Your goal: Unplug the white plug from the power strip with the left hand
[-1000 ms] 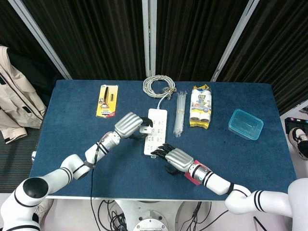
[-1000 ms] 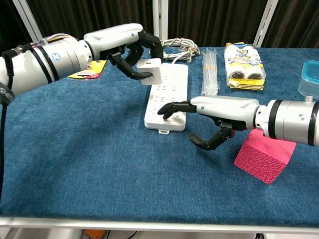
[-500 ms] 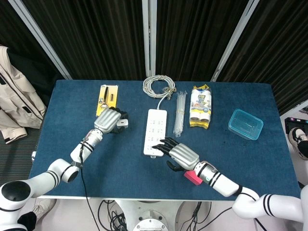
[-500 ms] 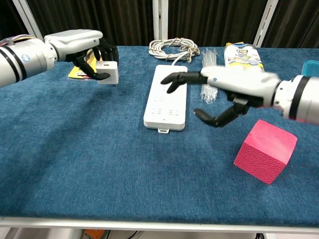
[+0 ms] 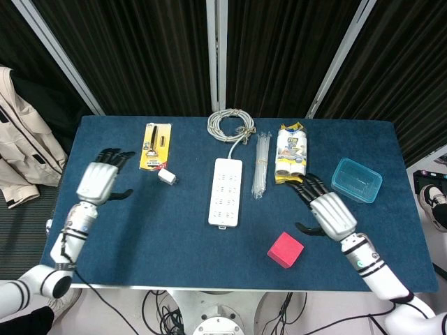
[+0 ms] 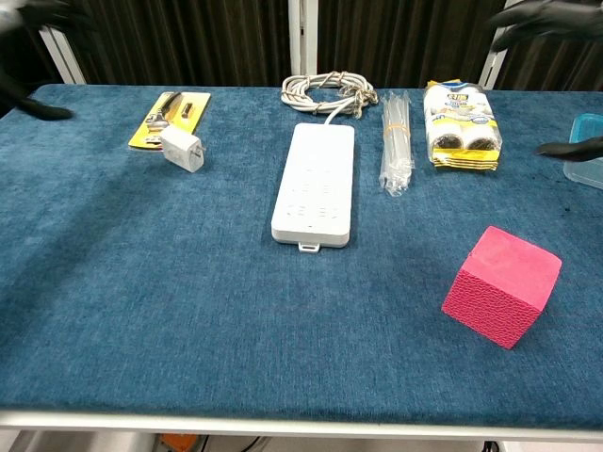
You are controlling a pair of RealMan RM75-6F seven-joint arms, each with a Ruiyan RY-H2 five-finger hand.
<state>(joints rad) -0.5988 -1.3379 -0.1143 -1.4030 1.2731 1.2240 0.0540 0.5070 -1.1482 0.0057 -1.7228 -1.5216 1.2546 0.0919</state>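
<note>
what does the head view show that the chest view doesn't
Only the head view shows both hands whole: the left hand and right hand, open and away from the power strip, plus the whole blue container. Only the chest view shows the pink cube close up, with only dark fingertips at the frame edges. Both show the white plug lying unplugged beside the yellow package.
</note>
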